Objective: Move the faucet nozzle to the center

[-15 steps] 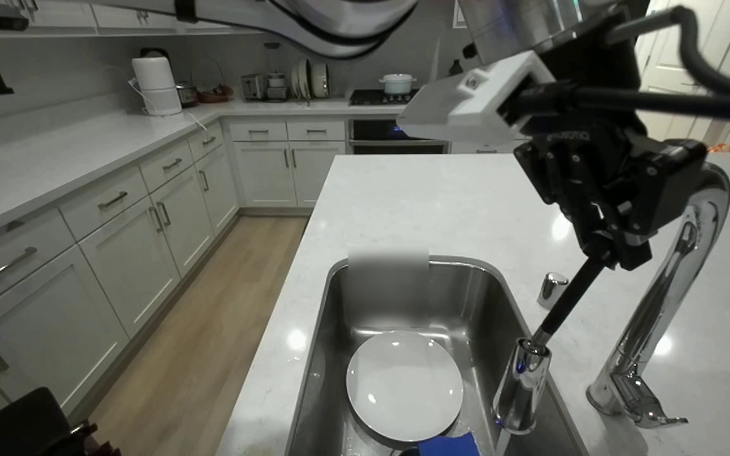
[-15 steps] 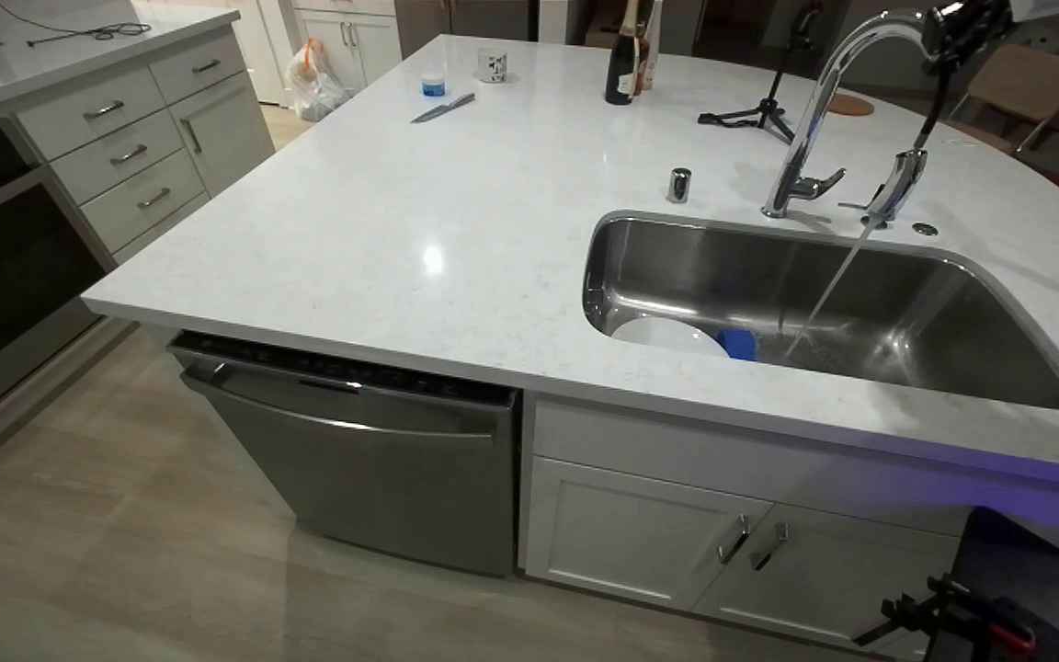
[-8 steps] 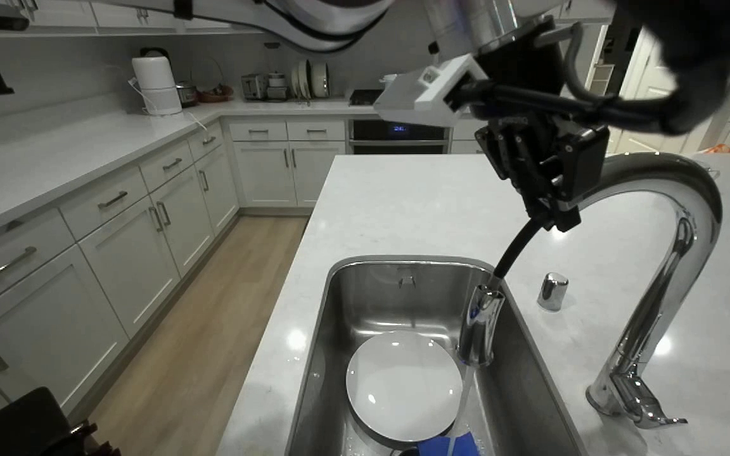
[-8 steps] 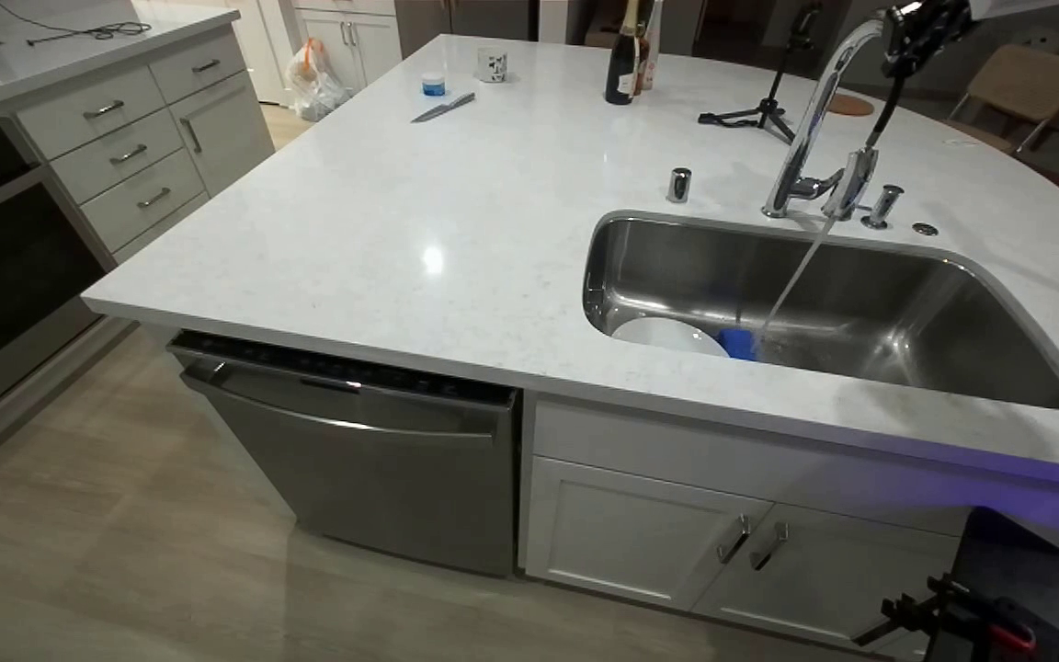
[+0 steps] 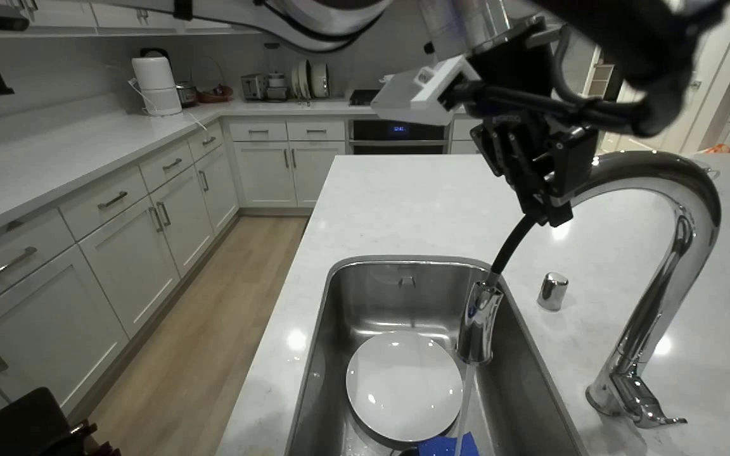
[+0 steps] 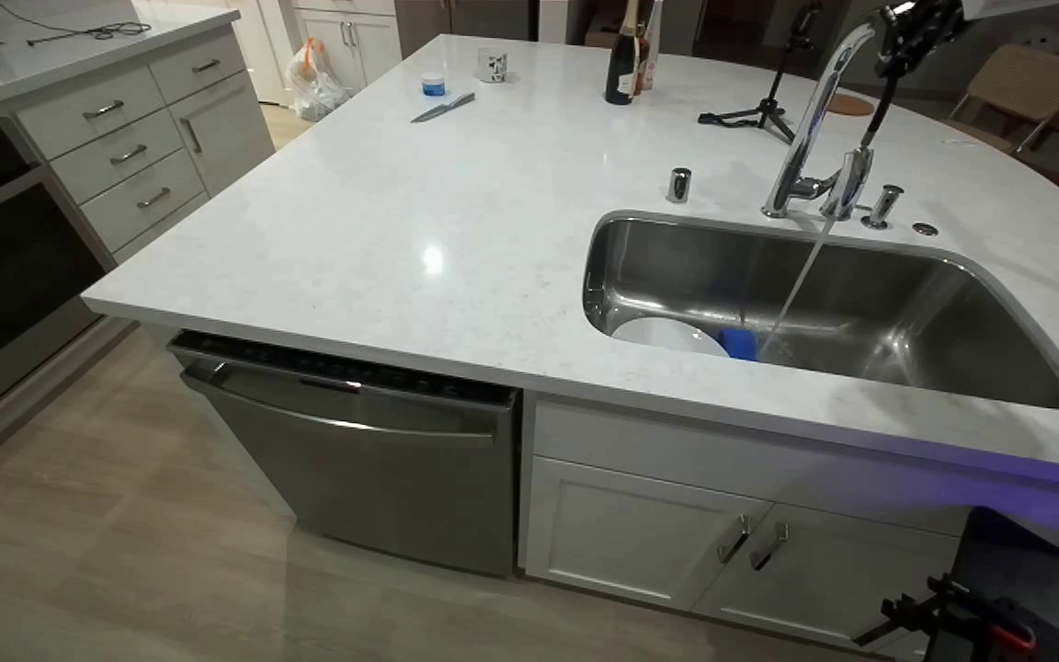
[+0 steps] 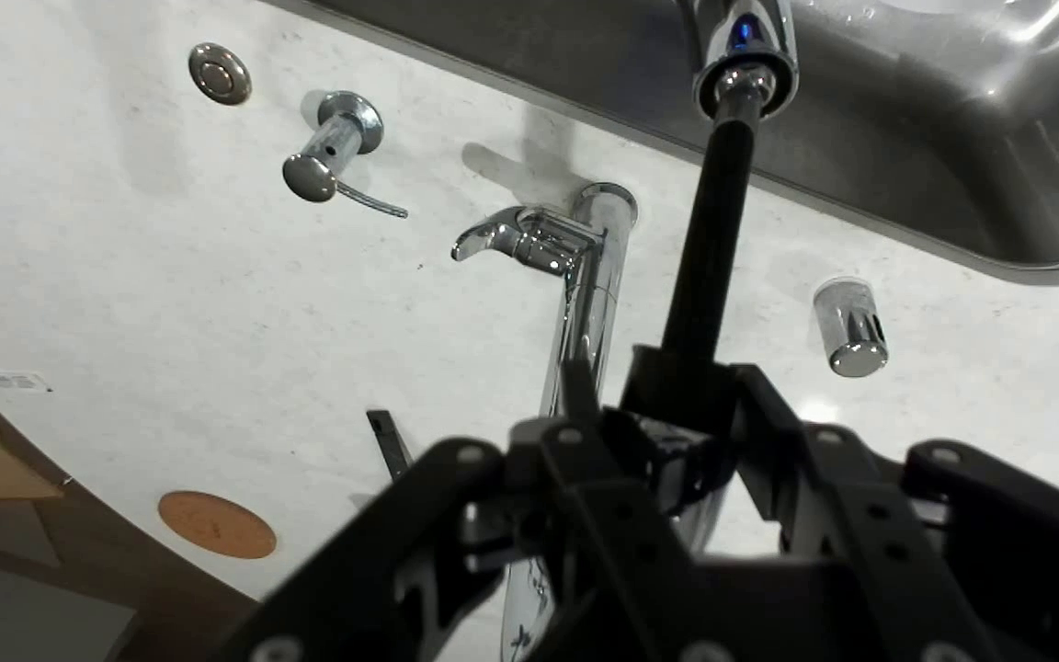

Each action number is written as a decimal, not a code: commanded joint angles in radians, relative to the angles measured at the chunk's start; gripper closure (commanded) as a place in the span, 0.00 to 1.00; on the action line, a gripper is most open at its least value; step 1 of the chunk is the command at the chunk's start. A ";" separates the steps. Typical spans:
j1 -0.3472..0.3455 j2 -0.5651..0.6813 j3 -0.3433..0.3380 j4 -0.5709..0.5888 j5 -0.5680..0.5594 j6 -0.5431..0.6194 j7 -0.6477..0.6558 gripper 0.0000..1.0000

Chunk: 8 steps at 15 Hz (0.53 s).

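1 chrome faucet nozzle (image 5: pixel 480 326) hangs from its black hose (image 7: pixel 711 248) over the stainless-steel sink (image 6: pixel 916 285), just inside the rim nearest the faucet's base (image 5: pixel 604 396) and slightly tilted. Above it my gripper (image 7: pixel 672 386) is clamped on the tip of the gooseneck spout (image 5: pixel 704 202) — 1 finger to each side in the wrist view. Water (image 5: pixel 465 405) runs from the nozzle into the sink, coming down close to a blue item (image 5: pixel 436 446) — sponge or cloth, I can't tell. Near that I see 1 white plate (image 5: pixel 404 383). On the countertop (image 6: pixel 355 230) stand a pump soap dispenser (image 7: pixel 331 147) and a short chrome cap (image 5: pixel 553 291), the faucet's base between them. Farther off, in an exterior view, I have a kitchen knife (image 6: pixel 443 109), a patterned cup (image 6: pixel 493 66) and a foil-necked bottle (image 6: pixel 623 62).
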 commanded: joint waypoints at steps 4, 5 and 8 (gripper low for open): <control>0.015 0.027 0.028 -0.019 0.028 0.026 0.003 0.86; 0.017 0.028 0.029 -0.020 0.028 0.033 0.011 0.86; 0.024 0.029 0.035 -0.022 0.032 0.042 0.037 0.86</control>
